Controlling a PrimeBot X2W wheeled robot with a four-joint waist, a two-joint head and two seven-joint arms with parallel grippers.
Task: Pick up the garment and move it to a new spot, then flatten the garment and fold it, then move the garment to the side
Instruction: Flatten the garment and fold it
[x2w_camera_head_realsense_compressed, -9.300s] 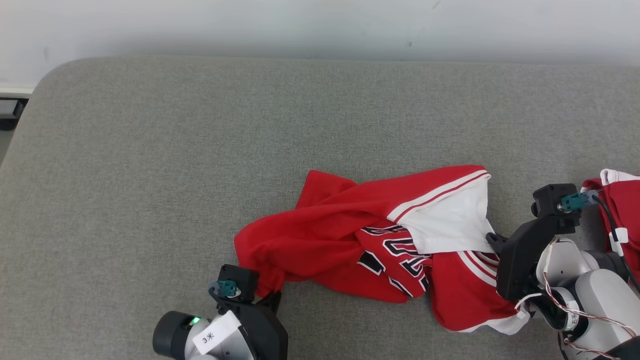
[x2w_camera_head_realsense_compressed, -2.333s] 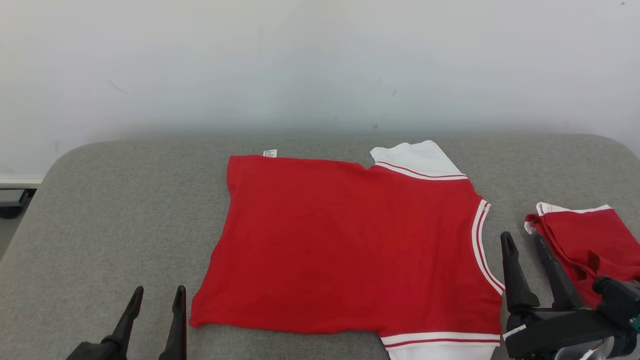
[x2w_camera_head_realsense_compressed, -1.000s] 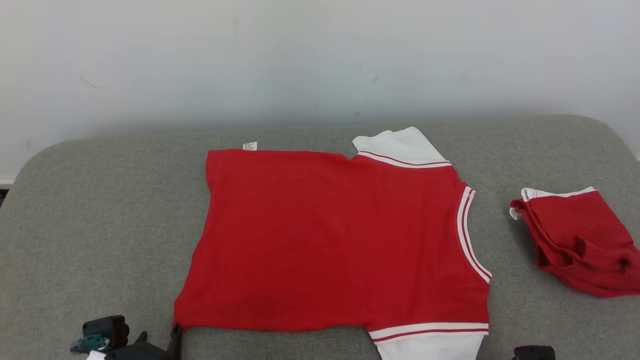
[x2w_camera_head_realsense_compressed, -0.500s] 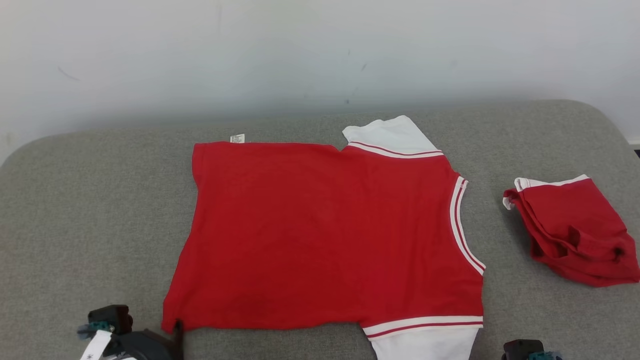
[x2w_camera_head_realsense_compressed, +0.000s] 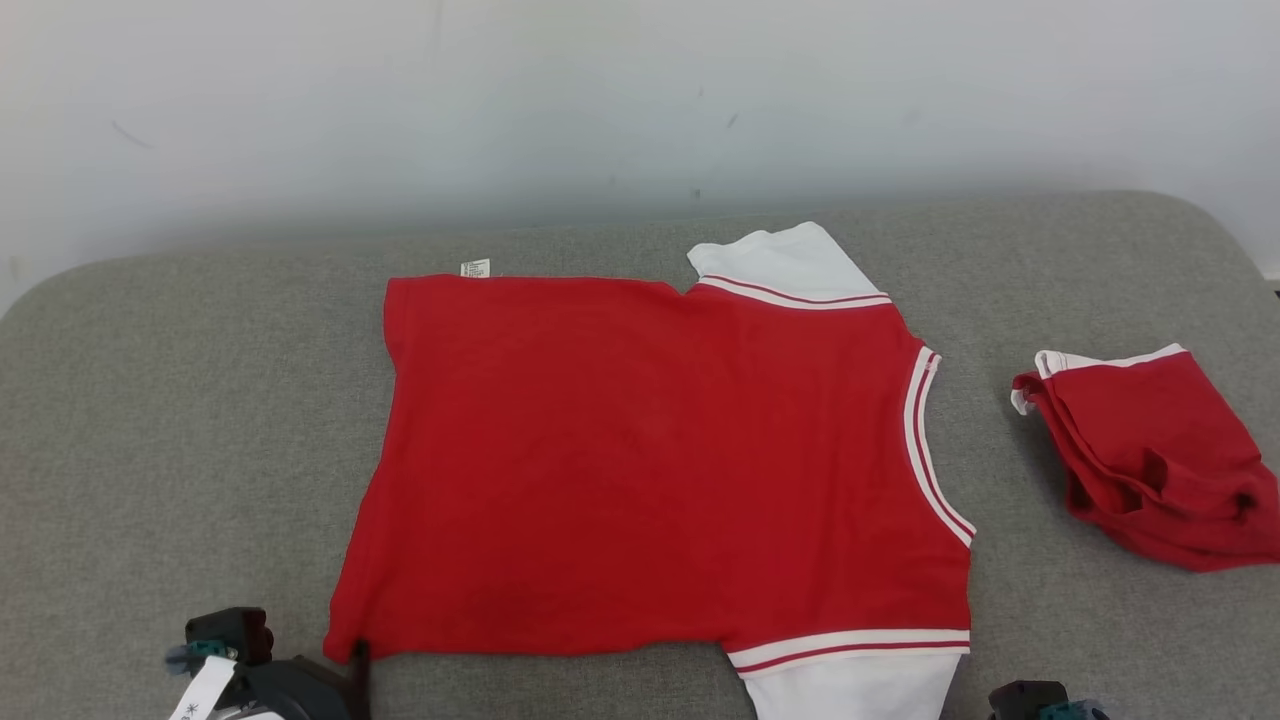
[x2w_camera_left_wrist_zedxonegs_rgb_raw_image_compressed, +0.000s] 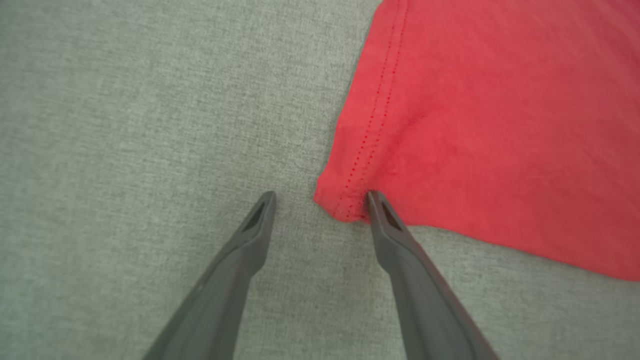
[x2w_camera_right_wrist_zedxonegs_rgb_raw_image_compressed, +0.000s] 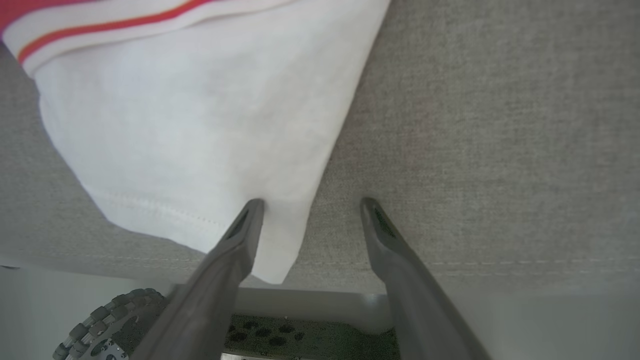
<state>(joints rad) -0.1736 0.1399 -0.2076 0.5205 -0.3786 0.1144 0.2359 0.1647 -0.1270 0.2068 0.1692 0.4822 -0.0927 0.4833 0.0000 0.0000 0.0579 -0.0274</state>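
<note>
Wide bare cushion (x2w_camera_head_realsense_compressed: 180, 400) left of garment (x2w_camera_head_realsense_compressed: 650, 460); on right, only a strip btwn it & crumpled red cloth (x2w_camera_head_realsense_compressed: 1160, 470).

Grey fabric-covered surface (x2w_camera_head_realsense_compressed: 200, 400) backed by a scuffed pale wall (x2w_camera_head_realsense_compressed: 500, 100).

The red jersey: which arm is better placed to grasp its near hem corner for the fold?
Left. The open left gripper straddles the hem corner of the red jersey, one fingertip at its edge. The open right gripper is at the white sleeve instead.
</note>
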